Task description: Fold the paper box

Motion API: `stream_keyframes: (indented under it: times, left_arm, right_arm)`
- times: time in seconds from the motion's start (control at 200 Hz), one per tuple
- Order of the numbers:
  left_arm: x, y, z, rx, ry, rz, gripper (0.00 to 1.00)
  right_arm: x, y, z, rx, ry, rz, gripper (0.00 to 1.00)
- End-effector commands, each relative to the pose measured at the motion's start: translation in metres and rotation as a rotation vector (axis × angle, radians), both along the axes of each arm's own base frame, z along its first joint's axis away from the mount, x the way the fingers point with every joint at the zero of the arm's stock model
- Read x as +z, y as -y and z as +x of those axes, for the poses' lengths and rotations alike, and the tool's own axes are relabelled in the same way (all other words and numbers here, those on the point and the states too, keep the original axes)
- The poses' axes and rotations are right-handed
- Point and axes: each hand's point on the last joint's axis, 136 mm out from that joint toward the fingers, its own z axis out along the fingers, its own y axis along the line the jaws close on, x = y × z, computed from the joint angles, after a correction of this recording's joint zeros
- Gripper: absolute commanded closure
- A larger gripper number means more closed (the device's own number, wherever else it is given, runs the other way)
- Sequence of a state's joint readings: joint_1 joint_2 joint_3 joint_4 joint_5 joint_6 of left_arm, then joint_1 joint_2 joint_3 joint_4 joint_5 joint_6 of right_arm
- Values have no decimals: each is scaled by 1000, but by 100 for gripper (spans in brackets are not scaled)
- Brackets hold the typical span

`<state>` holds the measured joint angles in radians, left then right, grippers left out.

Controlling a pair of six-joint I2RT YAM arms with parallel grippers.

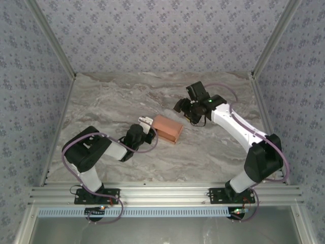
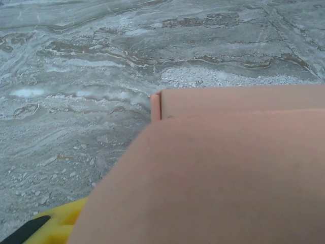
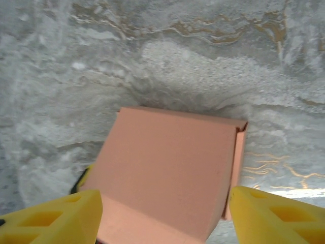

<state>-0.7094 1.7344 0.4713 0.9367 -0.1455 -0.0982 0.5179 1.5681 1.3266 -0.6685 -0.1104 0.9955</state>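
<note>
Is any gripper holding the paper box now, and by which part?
Cannot be told: the right gripper is open in the air, clear of the paper box, and the left gripper sits at its end.

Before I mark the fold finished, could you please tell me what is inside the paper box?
The paper box looks folded shut, so only its plain orange outside shows. Its inside is covered by its own panels; I cannot tell whether it is empty.

paper box (image 2: 218,178): cut off by our left wrist view's edges | left gripper (image 1: 145,121): jaws too small, we can't tell
</note>
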Motion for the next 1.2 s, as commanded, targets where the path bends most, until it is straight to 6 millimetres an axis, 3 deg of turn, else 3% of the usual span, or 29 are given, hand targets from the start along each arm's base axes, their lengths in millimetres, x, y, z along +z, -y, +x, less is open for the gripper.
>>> stream_keyframes:
  times: [0.0, 0.025, 0.065, 0.41, 0.515, 0.685, 0.795, 0.954, 1.129, 1.194]
  left_arm:
    - [0, 5, -19, -76, -33, -13, 42]
    - [2, 5, -21, -87, -31, -20, 35]
    - [3, 5, -24, -95, -32, -25, 33]
    - [21, -10, -38, -72, -25, -52, 28]
    - [30, -19, -51, -65, -45, -76, 28]
    - [59, -51, -73, 4, -24, -97, 28]
    - [96, -86, -77, 135, 60, -132, 27]
    - [134, -114, -74, 232, 123, -140, 21]
    - [128, -122, -55, 290, 21, -104, 20]
    - [122, -117, -48, 272, -23, -121, 20]
  right_arm:
    - [-15, 11, -1, 37, -16, -122, 32]
    - [-17, 10, 0, 47, -13, -129, 32]
    - [-20, 9, 0, 61, -18, -146, 32]
    - [-34, -11, -7, 270, -17, -386, 30]
    - [-34, -15, -11, 313, -7, -437, 30]
    - [-40, -19, -24, 386, -10, -540, 28]
    - [-52, -28, -39, 457, -36, -582, 28]
    - [-76, -28, -49, 521, -78, -626, 27]
    - [-107, -24, -54, 536, -139, -609, 27]
    - [-116, -19, -57, 535, -159, -611, 27]
